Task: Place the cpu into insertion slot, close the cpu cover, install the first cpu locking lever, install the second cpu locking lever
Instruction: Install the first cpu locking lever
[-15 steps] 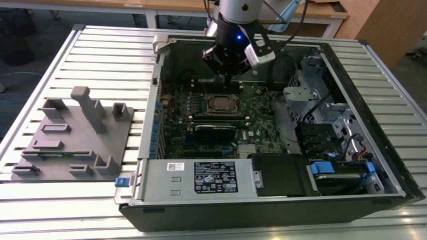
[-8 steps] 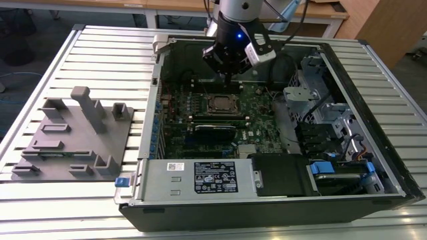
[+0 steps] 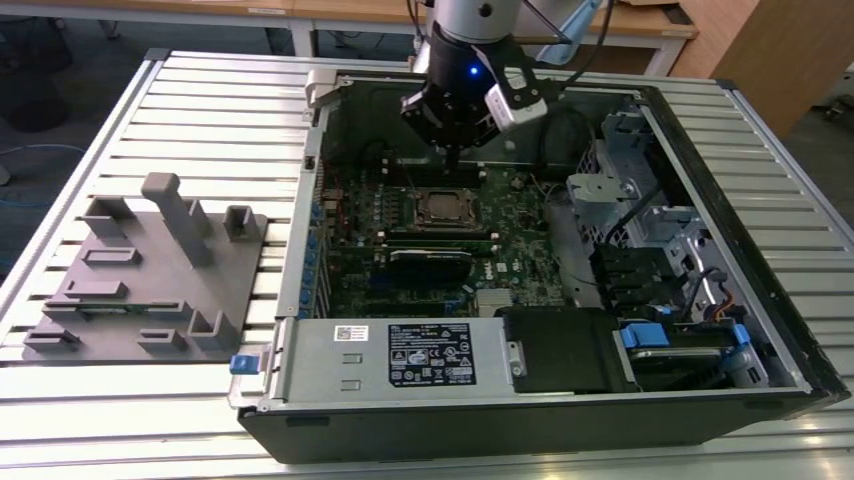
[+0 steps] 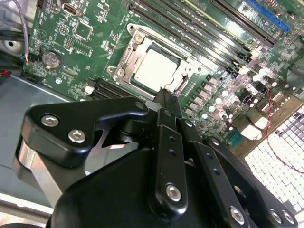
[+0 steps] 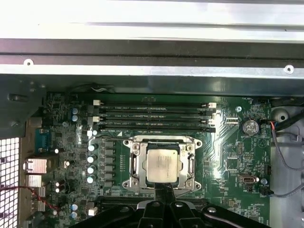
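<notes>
An open computer case (image 3: 534, 430) lies on the slatted bench (image 3: 200, 110), short of its edge at the exterior view's right. A grey moulded block (image 3: 147, 290) sits near the opposite edge, apart from the case. A silver power supply (image 3: 387, 352) lies inside the case.

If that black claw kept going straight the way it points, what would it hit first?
Probably the cpu cover, at its edge beside the cpu; the gripper aims there, jaws shut. Depth is unclear.
</notes>
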Tool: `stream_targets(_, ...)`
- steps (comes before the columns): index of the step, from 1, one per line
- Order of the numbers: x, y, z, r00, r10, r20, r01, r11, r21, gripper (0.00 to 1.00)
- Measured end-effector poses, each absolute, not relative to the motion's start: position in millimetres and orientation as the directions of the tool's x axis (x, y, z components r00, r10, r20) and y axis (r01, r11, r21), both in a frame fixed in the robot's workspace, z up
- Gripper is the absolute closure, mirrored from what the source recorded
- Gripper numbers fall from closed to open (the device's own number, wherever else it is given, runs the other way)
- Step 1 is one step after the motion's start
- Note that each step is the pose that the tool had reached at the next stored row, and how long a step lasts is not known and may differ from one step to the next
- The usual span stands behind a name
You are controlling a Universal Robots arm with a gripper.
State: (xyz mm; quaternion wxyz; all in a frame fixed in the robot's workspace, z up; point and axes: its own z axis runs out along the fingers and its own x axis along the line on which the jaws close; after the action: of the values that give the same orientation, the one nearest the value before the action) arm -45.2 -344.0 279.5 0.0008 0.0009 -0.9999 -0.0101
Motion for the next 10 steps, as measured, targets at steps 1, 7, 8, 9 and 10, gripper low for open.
stream_targets(1,-45.2,-344.0,279.4,-1.000,-0.002,0.001,-0.002,1.000,0.020,0.90)
stream_targets(7,-45.7,-344.0,279.4,-1.000,-0.002,0.001,-0.002,1.000,0.020,0.90)
stream_targets(8,-46.5,-344.0,279.3,-1.000,-0.002,0.001,-0.002,1.000,0.020,0.90)
stream_targets(9,-47.5,-344.0,279.3,-1.000,-0.002,0.001,-0.002,1.000,0.020,0.90)
stream_targets(10,-48.6,-344.0,279.2,-1.000,-0.002,0.001,-0.002,1.000,0.020,0.90)
